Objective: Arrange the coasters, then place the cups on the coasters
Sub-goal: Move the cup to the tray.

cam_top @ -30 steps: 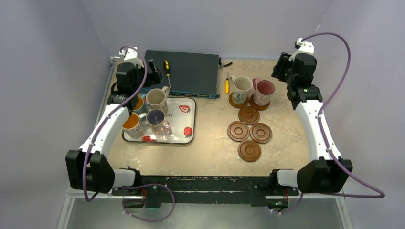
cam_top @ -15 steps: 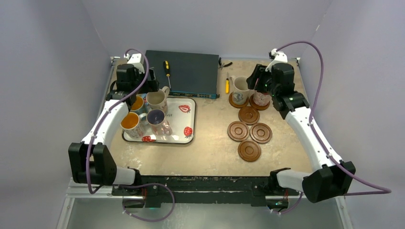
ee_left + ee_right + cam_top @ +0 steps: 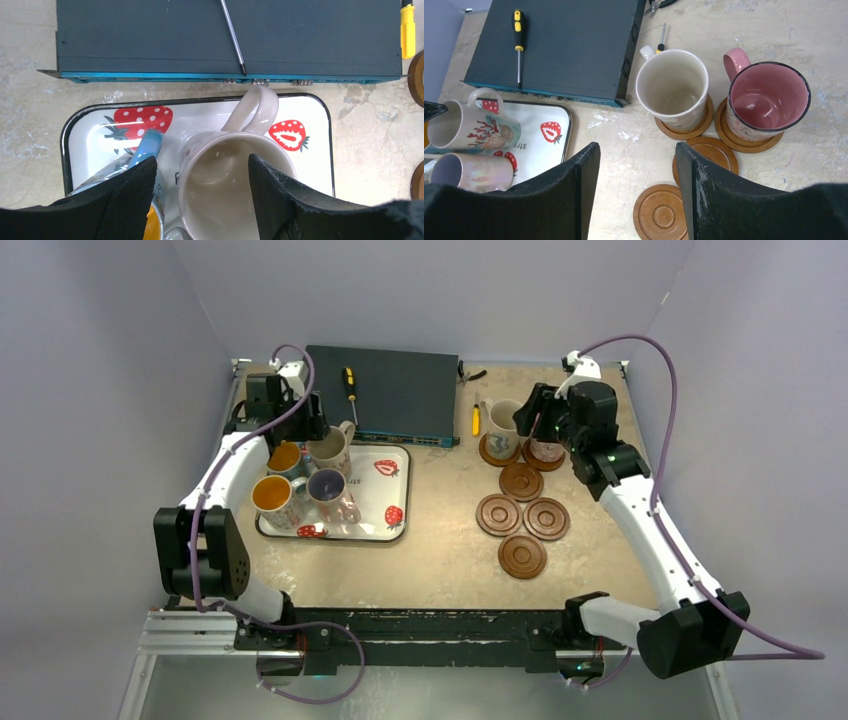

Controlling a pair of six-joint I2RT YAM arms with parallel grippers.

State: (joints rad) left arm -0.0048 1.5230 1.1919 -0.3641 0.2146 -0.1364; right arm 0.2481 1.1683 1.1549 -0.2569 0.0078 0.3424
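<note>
Where the walls (image 3: 100,390) close in on three sides, the table (image 3: 440,550) has its widest bare stretch down the middle, between the right edge of the strawberry tray (image 3: 370,495) and the coasters. A dark flat box (image 3: 395,390) lies along the far edge, its front just beside the tray's back edge.

The left gripper (image 3: 200,165) sits low at the tray's far end, jaws parted across a cream mug (image 3: 220,175). One finger stands between it and the blue mug (image 3: 145,147) with a gap showing, so nothing is clenched. The right gripper (image 3: 636,147) hangs released over bare tabletop, near a second cream mug (image 3: 671,87) and a pink mug (image 3: 769,97), each on its own coaster.

Four bare coasters (image 3: 522,555) cluster close together in front of those. A purple-lined mug (image 3: 325,483) and an orange-lined mug (image 3: 272,495) stand on the tray. One screwdriver (image 3: 350,385) rests on the box.
</note>
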